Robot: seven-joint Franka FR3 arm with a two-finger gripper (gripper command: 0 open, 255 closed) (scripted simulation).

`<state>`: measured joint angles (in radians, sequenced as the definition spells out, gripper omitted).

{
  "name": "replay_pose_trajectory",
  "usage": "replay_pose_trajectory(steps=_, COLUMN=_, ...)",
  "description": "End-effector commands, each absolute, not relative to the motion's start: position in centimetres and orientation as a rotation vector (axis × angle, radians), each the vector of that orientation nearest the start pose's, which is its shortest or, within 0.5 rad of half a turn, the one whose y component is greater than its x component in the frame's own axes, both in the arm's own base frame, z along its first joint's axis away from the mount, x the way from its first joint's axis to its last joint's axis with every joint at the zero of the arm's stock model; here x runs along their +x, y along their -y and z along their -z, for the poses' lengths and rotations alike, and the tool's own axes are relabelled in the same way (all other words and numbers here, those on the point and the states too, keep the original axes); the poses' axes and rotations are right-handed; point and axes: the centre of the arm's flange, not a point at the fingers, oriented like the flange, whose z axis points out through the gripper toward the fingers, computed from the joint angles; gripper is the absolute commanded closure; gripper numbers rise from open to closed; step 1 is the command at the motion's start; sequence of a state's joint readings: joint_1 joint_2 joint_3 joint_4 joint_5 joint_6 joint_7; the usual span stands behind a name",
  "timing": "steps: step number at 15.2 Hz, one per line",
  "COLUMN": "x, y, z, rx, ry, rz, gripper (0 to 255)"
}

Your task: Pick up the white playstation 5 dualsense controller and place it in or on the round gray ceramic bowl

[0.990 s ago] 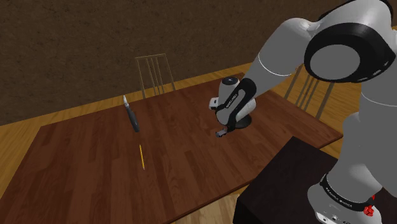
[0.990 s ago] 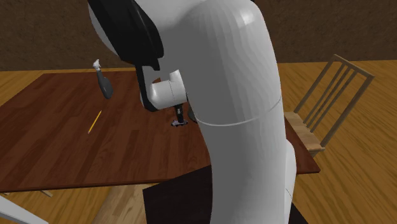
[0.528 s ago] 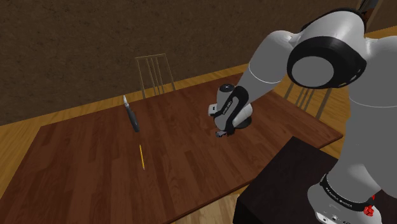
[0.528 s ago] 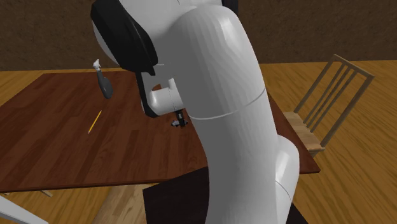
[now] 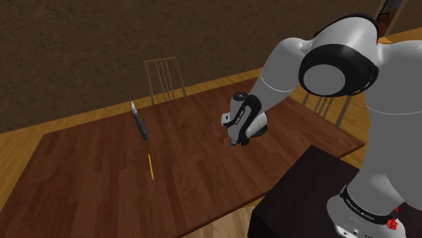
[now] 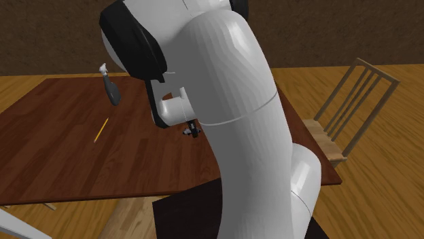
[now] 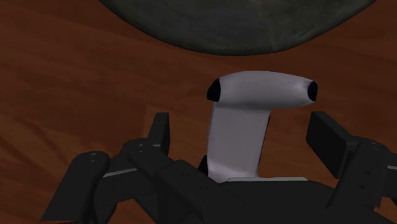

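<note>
Two fingers [image 7: 159, 135] of the gripper [image 7: 239, 121] are spread either side of the white DualSense controller [image 7: 261, 89], untouched by them, laid beside the dark gray bowl [image 7: 235, 25].

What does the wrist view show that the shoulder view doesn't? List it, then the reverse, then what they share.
Wrist view: a white controller between the open fingers of the gripper, neither touching it. Shoulder view: a dark-handled tool, a thin yellow stick, a chair behind the table, and the black stand. Shared: the brown wooden table and the dark grey bowl.
</note>
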<state>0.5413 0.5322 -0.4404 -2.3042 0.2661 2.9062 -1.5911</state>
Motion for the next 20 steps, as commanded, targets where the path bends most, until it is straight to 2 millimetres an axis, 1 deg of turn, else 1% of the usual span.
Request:
replay_pose_trajectory(steps=1, x=53.0, y=-2.6, z=-15.1, rx=-2.437, ry=2.281, rz=0.021, gripper=0)
replay_pose_trajectory(steps=2, x=53.0, y=-2.6, z=-15.1, rx=-2.437, ry=2.281, rz=0.021, gripper=255)
replay_pose_trajectory(steps=11, x=53.0, y=-2.6, z=-15.1, rx=-2.437, ry=2.281, rz=0.021, gripper=255)
replay_pose_trajectory(steps=20, x=53.0, y=-2.6, z=-19.8, rx=-2.437, ry=2.281, rz=0.021, gripper=255)
